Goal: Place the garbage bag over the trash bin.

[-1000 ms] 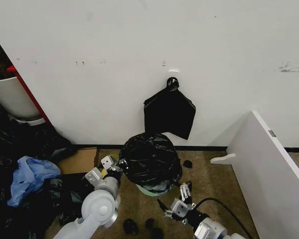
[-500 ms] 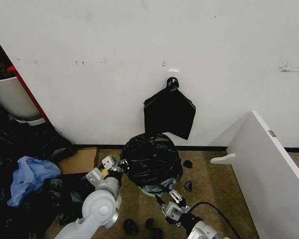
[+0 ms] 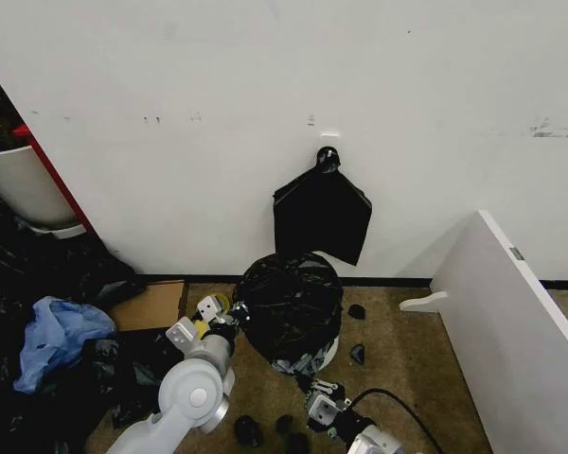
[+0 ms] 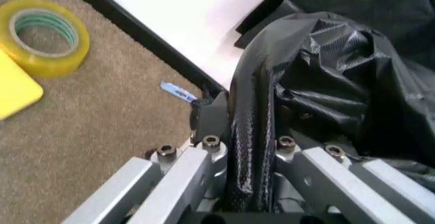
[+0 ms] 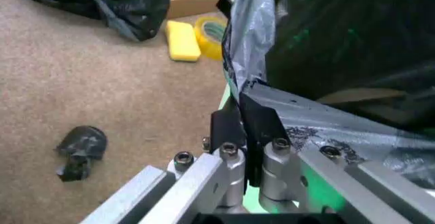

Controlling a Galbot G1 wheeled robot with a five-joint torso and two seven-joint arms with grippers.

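Pinching opposite hems of the garbage bag [image 3: 289, 307], both grippers' fingers sit at its edges: left gripper [image 4: 248, 147] beside, right gripper [image 5: 248, 132] in front, trash bin [image 3: 328, 355] peeking out.

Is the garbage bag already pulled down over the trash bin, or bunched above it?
Mostly over it: the garbage bag drapes the trash bin, whose white base peeks out. The left gripper and right gripper each pinch its edge.

A scuffed white wall [image 3: 265, 85] meets brown carpet [image 3: 398, 331] along a dark baseboard [image 3: 388, 282]. A white board [image 3: 511, 312] leans at the right, and flat cardboard [image 3: 150, 305] lies at the left.
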